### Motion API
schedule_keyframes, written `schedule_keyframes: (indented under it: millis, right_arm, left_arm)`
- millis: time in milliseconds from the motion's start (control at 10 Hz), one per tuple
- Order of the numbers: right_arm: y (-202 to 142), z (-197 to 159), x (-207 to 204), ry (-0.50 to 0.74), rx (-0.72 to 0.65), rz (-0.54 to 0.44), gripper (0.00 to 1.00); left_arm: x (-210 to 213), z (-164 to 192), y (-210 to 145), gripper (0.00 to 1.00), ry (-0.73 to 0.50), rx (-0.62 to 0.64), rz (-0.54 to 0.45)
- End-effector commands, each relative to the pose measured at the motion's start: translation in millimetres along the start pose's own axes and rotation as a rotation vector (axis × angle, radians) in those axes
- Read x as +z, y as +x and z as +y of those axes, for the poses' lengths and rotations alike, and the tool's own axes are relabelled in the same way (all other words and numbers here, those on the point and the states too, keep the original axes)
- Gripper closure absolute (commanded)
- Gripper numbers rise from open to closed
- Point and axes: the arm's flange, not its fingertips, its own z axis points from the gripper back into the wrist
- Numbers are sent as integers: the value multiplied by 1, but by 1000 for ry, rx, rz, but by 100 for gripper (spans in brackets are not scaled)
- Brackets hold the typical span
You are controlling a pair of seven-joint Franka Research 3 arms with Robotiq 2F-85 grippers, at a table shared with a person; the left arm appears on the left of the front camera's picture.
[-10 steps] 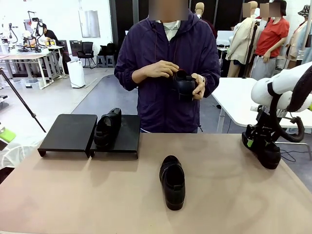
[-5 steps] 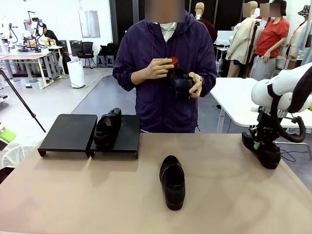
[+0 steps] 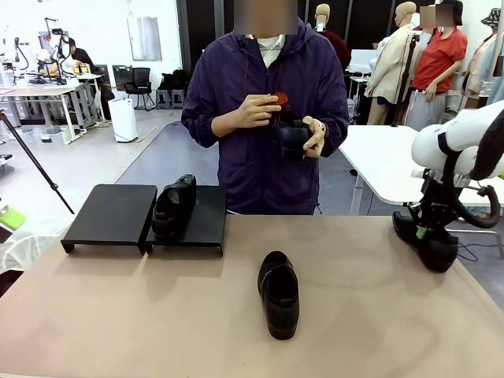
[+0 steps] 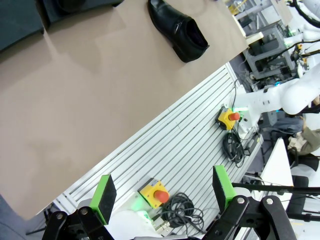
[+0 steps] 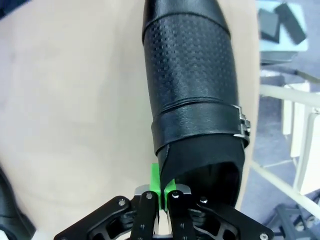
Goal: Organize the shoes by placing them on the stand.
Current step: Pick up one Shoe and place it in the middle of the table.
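At the robot's near edge of the tan table, the left gripper hangs with its jaws spread wide and nothing between the green pads. Under it is a ribbed aluminium frame carrying two yellow boxes with red buttons.

Closest on the tabletop, about the middle, a black glossy leather loafer with a rounded toe and thick sole lies alone, well apart from both grippers.

Farther back, at the table's right edge, the right gripper is pinched tight on the collar of a second black loafer with a buckled strap. One finger is inside the opening and one outside (whether the sole rests on the table I cannot tell).

On the left, toward the far edge, sits the low black stand of two sloped flat panels. A third black loafer rests on the left half of its right panel, and the left panel is bare.

Beyond the table a person in a dark purple jacket holds a fourth black loafer at chest height in both hands, with a small red-orange thing at the fingers.
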Motion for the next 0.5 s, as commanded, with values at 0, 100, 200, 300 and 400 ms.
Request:
schedule_keyframes:
  millis: [0, 100, 200, 300, 400]
  right_arm:
    - [-21, -2, 42, -52, -63, -42, 100]
    - [-45, 0, 71, -5, -113, -26, 100]
    - [-79, 7, 96, 22, -196, 1, 100]
    - [-123, 19, 115, 32, -185, 13, 100]
    - [-161, 31, 125, 53, -166, 49, 100]
  left_arm:
    - [1, 0, 1, 0, -18, -20, -17]
    - [1, 0, 1, 0, -18, -20, -17]
    - [1, 0, 1, 0, -18, -20, -17]
    - [1, 0, 1, 0, -18, -20, -17]
    - [1, 0, 1, 0, -18, -20, -17]
